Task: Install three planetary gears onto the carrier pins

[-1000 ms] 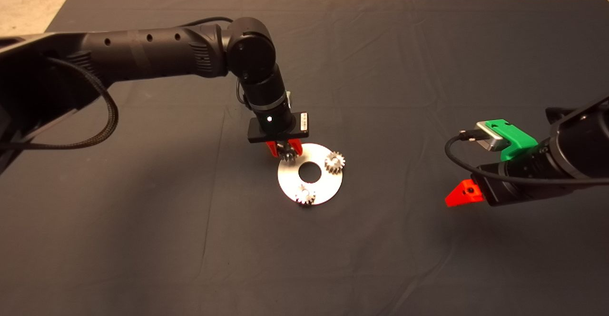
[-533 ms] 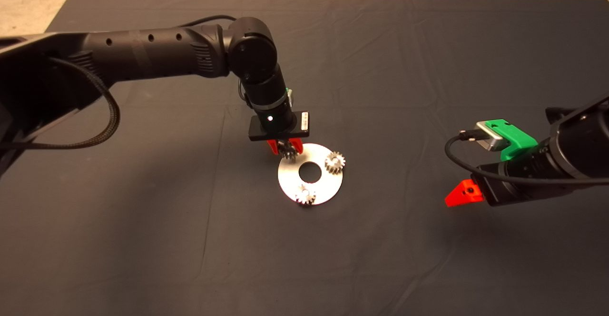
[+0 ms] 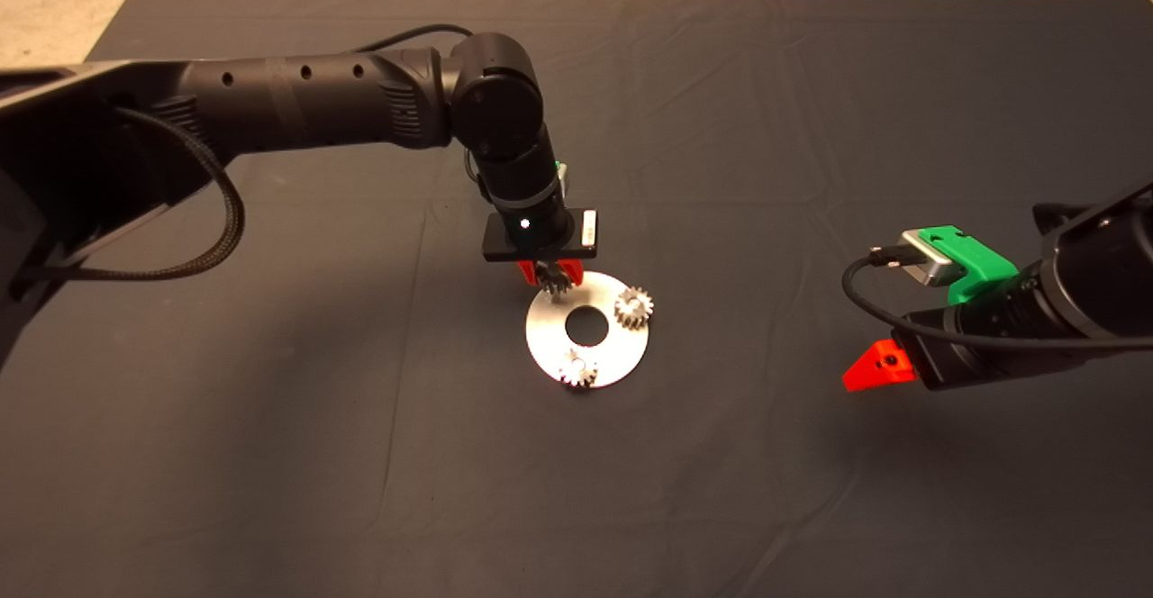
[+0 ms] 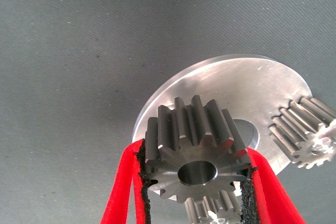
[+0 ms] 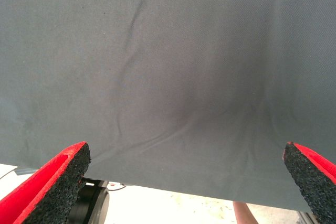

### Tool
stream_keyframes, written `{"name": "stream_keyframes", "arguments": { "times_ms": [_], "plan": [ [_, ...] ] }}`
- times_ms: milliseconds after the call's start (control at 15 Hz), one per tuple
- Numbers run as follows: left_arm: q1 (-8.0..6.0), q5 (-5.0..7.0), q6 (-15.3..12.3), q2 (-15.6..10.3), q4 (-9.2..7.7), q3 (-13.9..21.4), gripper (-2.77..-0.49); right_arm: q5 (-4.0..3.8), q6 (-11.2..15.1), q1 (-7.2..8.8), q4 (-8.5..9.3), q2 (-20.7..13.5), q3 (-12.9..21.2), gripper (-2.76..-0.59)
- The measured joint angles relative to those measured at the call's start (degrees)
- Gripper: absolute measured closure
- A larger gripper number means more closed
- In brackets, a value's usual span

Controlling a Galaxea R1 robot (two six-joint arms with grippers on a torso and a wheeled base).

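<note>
1. One left gripper [image 3: 549,276], fingers closed on the third gear [image 4: 195,153]; the black pads [image 4: 142,179] press opposite flanks of the teeth, which leaves the centre hole clear for a pin. Position: over the far-left edge of the disc [image 3: 549,346].
2. One third gear, held with its bore roughly facing down toward the disc; in the wrist view it sits above the plate and appears not yet seated. The pin meant for it is hidden under the gripper, so alignment cannot be told.
3. Two planetary gears already on the disc: the right gear [image 3: 634,306], on the right side of the plate, and the near gear [image 3: 577,369], at its near edge. Both lie flat, presumably on their carrier pins, though no pin can be made out. Judgement: two of three installed, the last one in hand.
4. One disc, flat round silvery plate with a central hole [image 3: 586,324], lying near the middle of the dark mat [image 3: 270,454]; its far-left sector is the only vacant position.
5. One left arm [image 3: 297,107], reaching from the left with the wrist pointing down, suited to a straight lowering.
6. One right gripper [image 5: 184,182], fingers spread wide and holding nothing, parked well to the right of the disc above bare mat, clear of the work.
</note>
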Motion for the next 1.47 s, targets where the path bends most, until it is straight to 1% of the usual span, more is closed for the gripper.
{"name": "stream_keyframes", "arguments": {
  "times_ms": [67,200,333,467,533,600,800,933,1000,1067,1200,1333,1467],
  "plan": [
    [0.0,0.11,0.0,0.0,0.2,0.0,-0.7,-0.02,0.0,0.0,0.0,0.0,0.0,-2.75],
    [0.0,1.21,0.0,0.0,0.8,0.0,-0.7,-0.02,0.0,0.0,0.0,0.0,0.0,-2.75],
    [0.0,1.74,0.0,0.02,0.99,0.0,-0.7,0.0,0.0,0.0,0.0,0.0,0.0,-2.75],
    [0.0,2.95,0.0,0.15,1.07,0.01,-0.7,-0.02,0.0,0.0,0.0,0.0,0.0,-2.75],
    [0.0,3.88,0.0,0.14,1.16,0.01,-0.7,-0.02,0.0,0.0,0.0,0.0,0.0,-2.75],
    [-0.01,4.09,0.0,0.13,1.18,0.01,-0.7,-0.02,0.0,0.0,0.0,0.0,0.0,-2.75],
    [0.0,4.48,-0.02,0.56,1.22,0.0,-0.7,-0.02,0.0,0.0,0.0,0.0,0.0,-2.75],
    [0.2,4.63,-0.02,1.66,1.3,-0.05,-0.7,0.0,0.0,0.0,0.0,0.01,-0.01,-2.75],
    [0.34,4.54,0.0,1.9,1.24,-0.02,-0.7,0.0,0.0,0.0,0.0,0.0,0.0,-2.75],
    [0.52,4.77,0.0,2.01,1.22,-0.02,-0.7,-0.07,0.0,-0.01,0.0,0.0,0.0,-2.75],
    [0.85,4.71,0.0,2.01,1.35,-0.11,-0.7,-0.02,0.01,-0.01,0.0,0.0,0.0,-2.75],
    [1.55,4.48,0.0,1.99,2.07,-0.24,-0.7,0.0,0.0,-0.01,0.0,0.0,0.0,-2.75],
    [1.55,4.5,0.0,2.01,2.29,-0.24,-0.7,-0.02,0.0,-0.01,0.0,-0.02,0.0,-2.75]
  ]
}}
